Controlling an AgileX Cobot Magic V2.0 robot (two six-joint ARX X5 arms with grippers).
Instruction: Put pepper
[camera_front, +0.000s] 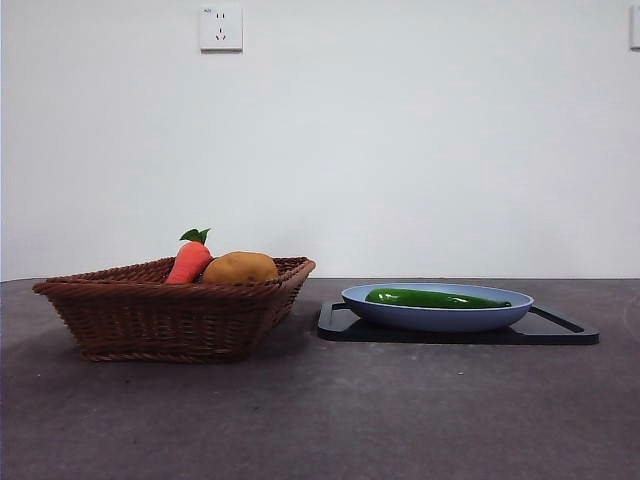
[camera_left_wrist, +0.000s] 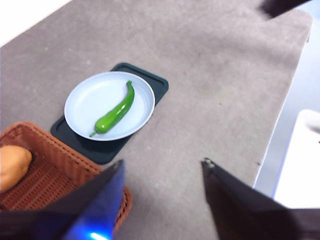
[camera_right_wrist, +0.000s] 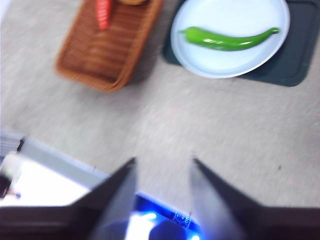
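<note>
The long green pepper (camera_front: 435, 298) lies flat in the blue plate (camera_front: 437, 316), which rests on a black tray (camera_front: 570, 328) at the right of the table. Both wrist views look down on the pepper (camera_left_wrist: 116, 113) (camera_right_wrist: 227, 39) from well above. My left gripper (camera_left_wrist: 162, 167) is open and holds nothing, high over the bare table beside the basket. My right gripper (camera_right_wrist: 162, 165) is open too, above the table's near edge. Neither arm shows in the front view.
A brown wicker basket (camera_front: 165, 310) stands at the left with an orange carrot (camera_front: 190, 260) and a tan potato (camera_front: 240, 268) in it. A wall socket (camera_front: 221, 28) is on the white wall behind. The grey table's edge (camera_left_wrist: 280, 130) lies near the left gripper.
</note>
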